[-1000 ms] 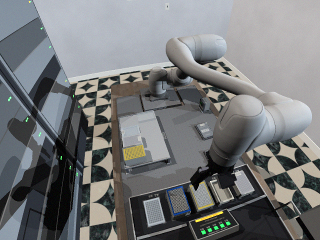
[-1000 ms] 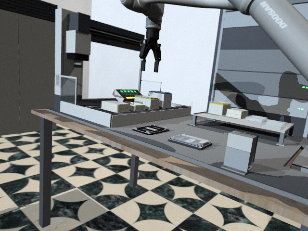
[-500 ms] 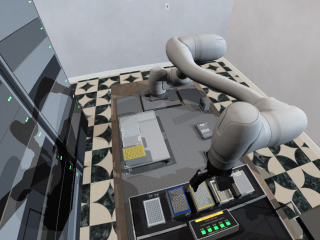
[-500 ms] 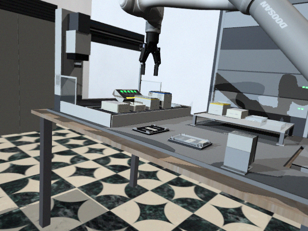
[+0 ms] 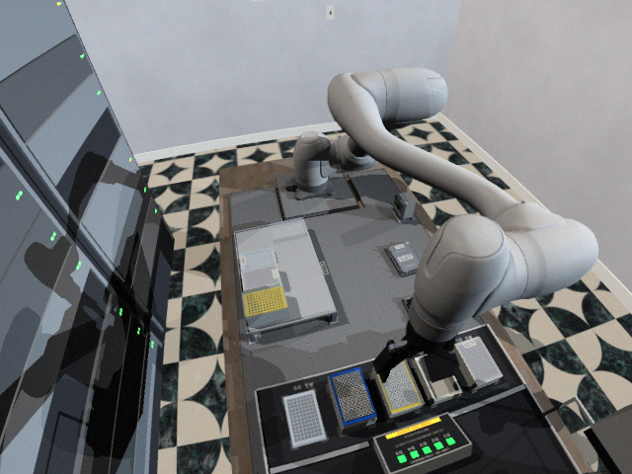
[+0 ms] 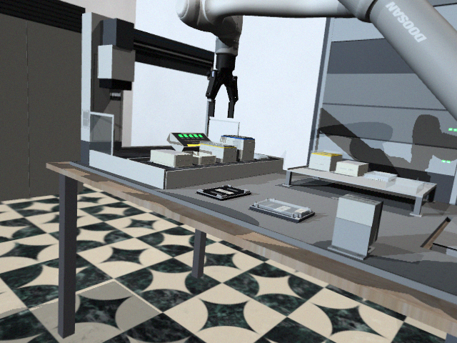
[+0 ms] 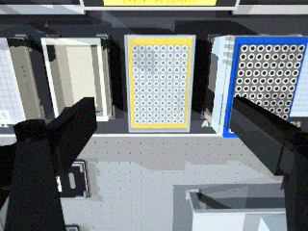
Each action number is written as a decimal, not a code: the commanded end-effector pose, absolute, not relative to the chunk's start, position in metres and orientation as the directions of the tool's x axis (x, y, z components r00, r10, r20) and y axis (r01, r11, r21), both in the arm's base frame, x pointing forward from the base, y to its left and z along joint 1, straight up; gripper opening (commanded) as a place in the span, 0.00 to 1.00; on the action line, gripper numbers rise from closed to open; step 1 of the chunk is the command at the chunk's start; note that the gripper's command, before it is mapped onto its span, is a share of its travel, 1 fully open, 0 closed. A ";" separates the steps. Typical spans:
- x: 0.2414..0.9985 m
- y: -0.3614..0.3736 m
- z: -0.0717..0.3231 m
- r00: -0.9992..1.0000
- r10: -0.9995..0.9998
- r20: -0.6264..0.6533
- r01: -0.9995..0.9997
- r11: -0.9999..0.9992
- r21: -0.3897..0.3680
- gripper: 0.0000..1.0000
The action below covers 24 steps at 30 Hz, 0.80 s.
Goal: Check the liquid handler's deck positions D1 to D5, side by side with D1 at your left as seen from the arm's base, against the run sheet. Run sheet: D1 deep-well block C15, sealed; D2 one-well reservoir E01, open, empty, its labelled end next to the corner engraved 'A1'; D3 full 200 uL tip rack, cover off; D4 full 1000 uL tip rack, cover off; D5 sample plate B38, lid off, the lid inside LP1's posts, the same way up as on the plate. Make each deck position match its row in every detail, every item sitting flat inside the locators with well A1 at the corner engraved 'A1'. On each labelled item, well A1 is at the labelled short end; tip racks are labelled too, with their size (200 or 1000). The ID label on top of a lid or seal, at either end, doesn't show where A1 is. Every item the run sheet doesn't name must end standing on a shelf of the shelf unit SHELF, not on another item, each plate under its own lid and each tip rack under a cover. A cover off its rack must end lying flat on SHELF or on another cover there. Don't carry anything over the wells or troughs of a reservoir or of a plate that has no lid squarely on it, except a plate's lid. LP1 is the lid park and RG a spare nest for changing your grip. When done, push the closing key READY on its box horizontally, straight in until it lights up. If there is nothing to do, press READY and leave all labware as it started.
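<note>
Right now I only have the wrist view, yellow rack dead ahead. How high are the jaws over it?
Observer: In the exterior view the jaws hang open and empty, well above the yellow-rimmed rack.
Operator: What's on the shelf unit?
Observer: Three items in a row on the shelf unit: a second yellow-rimmed rack, a cream block and a low pale item.
Operator: And the two nests on the table?
Observer: A flat clear-topped piece lies in one. The black nest looks unoccupied.

The deck [image 5: 265, 408] holds five items: two tip racks [image 5: 401, 387], two well plates [image 5: 304, 418], one reservoir [image 5: 437, 383].
</note>
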<state>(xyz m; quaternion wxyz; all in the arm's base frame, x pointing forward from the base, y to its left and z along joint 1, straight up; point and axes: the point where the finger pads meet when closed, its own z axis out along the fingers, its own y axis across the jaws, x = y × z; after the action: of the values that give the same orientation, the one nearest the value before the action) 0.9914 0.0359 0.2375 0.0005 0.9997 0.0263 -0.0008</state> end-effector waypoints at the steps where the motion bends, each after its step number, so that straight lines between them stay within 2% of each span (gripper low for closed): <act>1: 0.992 0.036 0.232 0.999 0.053 0.000 0.053 -0.999 0.000 0.79; 24: 0.992 0.036 0.200 0.999 0.053 0.000 0.053 -0.999 0.000 0.79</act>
<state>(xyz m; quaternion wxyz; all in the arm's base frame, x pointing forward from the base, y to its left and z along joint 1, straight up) 0.9914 0.0358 0.2033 0.0005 0.9997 0.0263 -0.0008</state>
